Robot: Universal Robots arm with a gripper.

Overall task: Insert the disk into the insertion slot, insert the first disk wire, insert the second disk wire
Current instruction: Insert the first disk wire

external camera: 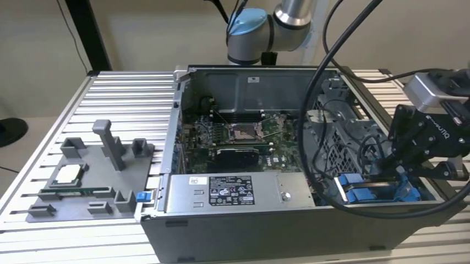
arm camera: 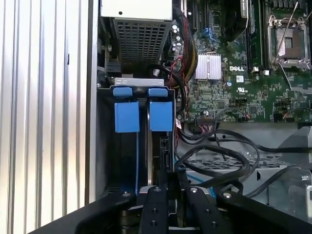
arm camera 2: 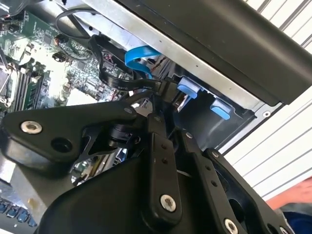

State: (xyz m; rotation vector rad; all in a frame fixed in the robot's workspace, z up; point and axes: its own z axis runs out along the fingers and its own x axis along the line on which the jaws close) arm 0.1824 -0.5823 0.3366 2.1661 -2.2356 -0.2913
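Note:
The insertion slot (arm camera: pixel 106 146) is a grey bay with blue tabs (arm camera: pixel 126 116) at the open computer case's corner on the exterior view's right (external camera: pixel 371 190). Blue carrier parts fill it, so I cannot make out the disk's silver body. My black gripper (external camera: pixel 393 171) reaches down into the bay. Its fingers (arm camera: pixel 155 195) stand close together, shut on the black connector (arm camera 2: pixel 168 87) of a disk wire. A black wire (arm camera 2: pixel 141 57) runs to that connector. In the second wrist view the gripper (arm camera 2: pixel 158 97) sits just beside two blue tabs (arm camera 2: pixel 187 87).
The grey power-supply box (external camera: pixel 220 192) lies along the case's front. The motherboard (arm camera: pixel 229 83) and loose black cables (arm camera: pixel 219 156) lie beside the bay. A grey fixture tray (external camera: pixel 81 181) rests on the slatted table (external camera: pixel 110 93). A person's sleeve (arm camera 2: pixel 295 207) shows beyond the case.

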